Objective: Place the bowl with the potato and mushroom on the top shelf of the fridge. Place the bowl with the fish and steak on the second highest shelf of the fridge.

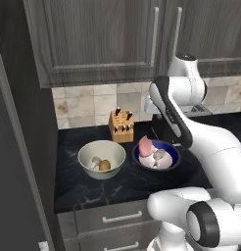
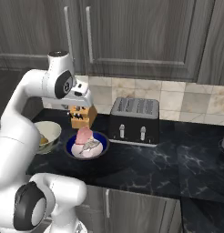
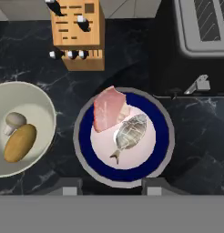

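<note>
A cream bowl [image 1: 88,149] on the black counter holds the tan potato [image 3: 20,143] and the white mushroom [image 3: 14,121]. Right of it stands a blue bowl [image 3: 160,136] with the pink steak [image 3: 108,108] and the silvery fish [image 3: 129,132]. My gripper [image 3: 113,186] hangs above the blue bowl's near rim, open, its fingertips [image 3: 70,186] apart with nothing between them. The grey fridge [image 1: 14,162] side rises at the far left of the left base view. Its top shelf is out of view.
A wooden knife block [image 1: 121,126] stands behind the two bowls against the tiled wall. A dark toaster [image 2: 134,119] sits right of the blue bowl. Dark wood cabinets [image 1: 98,39] hang overhead, and drawers [image 1: 108,218] run under the counter edge.
</note>
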